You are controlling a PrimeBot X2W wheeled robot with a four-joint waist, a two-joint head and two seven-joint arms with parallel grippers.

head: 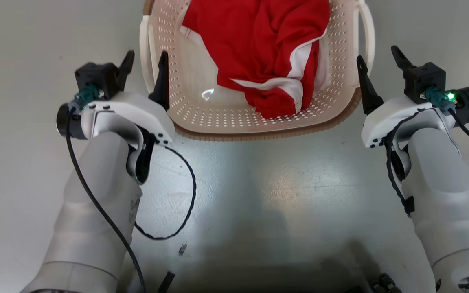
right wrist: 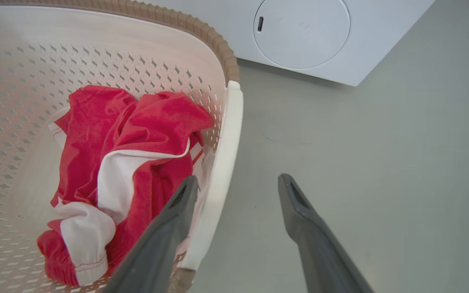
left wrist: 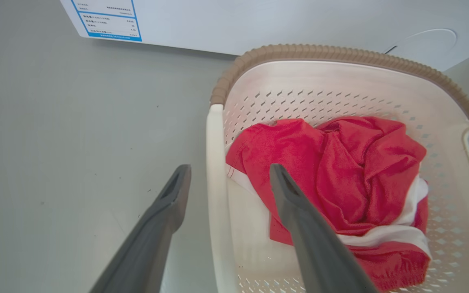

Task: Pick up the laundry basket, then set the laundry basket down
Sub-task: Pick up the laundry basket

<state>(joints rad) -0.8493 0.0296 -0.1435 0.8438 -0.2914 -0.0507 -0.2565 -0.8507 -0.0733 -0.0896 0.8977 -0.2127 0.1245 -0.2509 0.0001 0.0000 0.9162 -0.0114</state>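
Note:
The cream-white perforated laundry basket (head: 218,118) with a brown rim stands on the grey floor, holding a crumpled red and white garment (head: 267,53). My left gripper (head: 145,61) is open and straddles the basket's white left handle (left wrist: 216,183), one finger outside it and one over the inside. My right gripper (head: 377,57) is also open and straddles the right handle (right wrist: 226,154) the same way. In the left wrist view the left gripper (left wrist: 230,171) has the handle bar between its fingers without pressing on it. The right gripper (right wrist: 238,181) stands likewise in the right wrist view.
A white washing machine (right wrist: 320,36) stands just beyond the basket, its label (left wrist: 108,18) toward the left. Grey floor (head: 283,195) lies between my arms and on both sides of the basket. A black cable (head: 185,195) loops beside my left forearm.

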